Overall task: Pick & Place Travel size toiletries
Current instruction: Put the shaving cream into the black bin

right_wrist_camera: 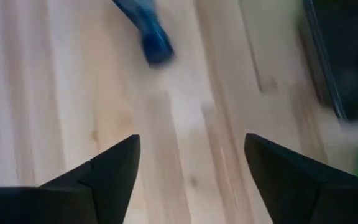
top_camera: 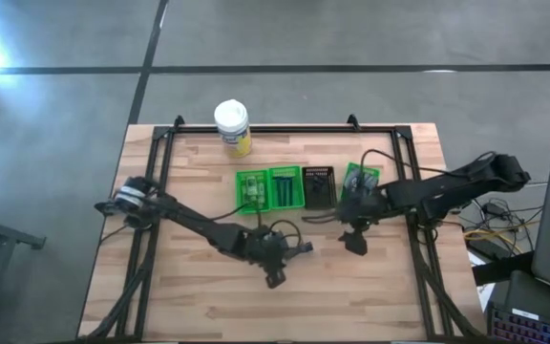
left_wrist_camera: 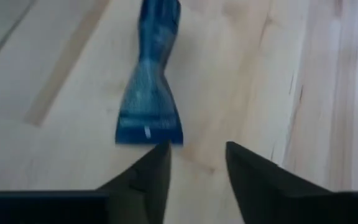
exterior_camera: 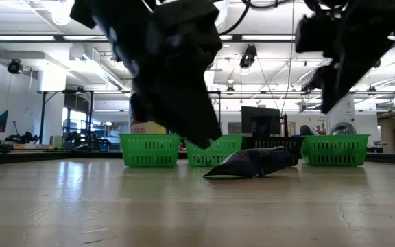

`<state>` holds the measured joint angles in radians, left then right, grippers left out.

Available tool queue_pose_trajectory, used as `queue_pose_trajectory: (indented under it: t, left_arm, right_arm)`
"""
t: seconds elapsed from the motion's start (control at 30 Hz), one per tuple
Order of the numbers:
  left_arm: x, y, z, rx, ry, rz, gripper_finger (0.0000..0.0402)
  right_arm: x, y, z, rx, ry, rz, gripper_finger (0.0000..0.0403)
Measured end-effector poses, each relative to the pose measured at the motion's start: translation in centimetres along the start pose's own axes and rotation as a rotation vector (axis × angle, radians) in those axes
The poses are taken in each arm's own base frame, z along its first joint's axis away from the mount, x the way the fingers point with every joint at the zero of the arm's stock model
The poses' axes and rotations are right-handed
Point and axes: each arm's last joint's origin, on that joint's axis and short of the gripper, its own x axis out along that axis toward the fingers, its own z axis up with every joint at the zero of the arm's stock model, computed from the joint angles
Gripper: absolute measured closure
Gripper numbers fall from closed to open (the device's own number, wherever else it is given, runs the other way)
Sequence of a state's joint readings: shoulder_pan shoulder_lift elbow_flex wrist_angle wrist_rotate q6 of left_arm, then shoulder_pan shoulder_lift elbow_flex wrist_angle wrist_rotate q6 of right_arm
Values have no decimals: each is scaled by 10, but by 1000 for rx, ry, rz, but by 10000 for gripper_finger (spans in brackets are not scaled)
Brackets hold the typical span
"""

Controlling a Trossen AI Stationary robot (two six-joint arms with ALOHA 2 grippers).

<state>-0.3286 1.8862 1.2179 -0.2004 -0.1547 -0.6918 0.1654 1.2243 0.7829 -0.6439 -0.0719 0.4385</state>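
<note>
One of the travel size toiletries, a dark blue tube (left_wrist_camera: 150, 87), lies flat on its side on the wooden table (top_camera: 189, 287) between my two grippers. Its crimped flat end (left_wrist_camera: 149, 129) points at my left gripper (left_wrist_camera: 197, 152) and its cap end (right_wrist_camera: 156, 45) at my right gripper (right_wrist_camera: 191, 152). In the low view the tube (exterior_camera: 252, 163) rests in front of the trays. Both grippers stand open above the table. The left gripper (top_camera: 280, 263) is just short of the crimped end. The right gripper (top_camera: 354, 241) hangs higher, with nothing between its fingers.
A row of small trays stands behind the tube: two green (top_camera: 253, 188) (top_camera: 285, 185), one black (top_camera: 318, 185), and one more green (top_camera: 362, 177) beside my right arm. The two left ones hold small items. A white-lidded jar (top_camera: 232, 127) stands at the far edge. Bare wood lies toward the near edge.
</note>
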Motion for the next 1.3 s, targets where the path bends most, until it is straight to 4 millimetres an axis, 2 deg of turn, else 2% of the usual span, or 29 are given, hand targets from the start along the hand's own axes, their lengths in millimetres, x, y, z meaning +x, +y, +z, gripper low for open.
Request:
queue_pose_trajectory:
  t: [0.1,0.23,0.4,0.53,0.73,0.97,1.3]
  left_arm:
    - [-2,-1,-9,29,45,45,209]
    - [-4,-3,-18,98,70,96,183]
    - [-3,-1,-27,124,92,103,181]
    - [-7,-2,-35,133,87,103,186]
    - [-21,-2,-48,155,53,135,186]
    - [-37,6,-63,126,-3,185,186]
    - [-55,18,-78,131,-34,225,186]
  right_arm:
    - [7,6,14,-89,-77,33,109]
    - [27,11,28,-234,-111,34,111]
    - [55,16,39,-369,-45,12,117]
    - [70,24,48,-458,-14,-8,110]
    - [84,32,60,-418,26,1,85]
    - [97,32,62,-405,36,12,71]
    - [102,30,58,-397,9,15,113]
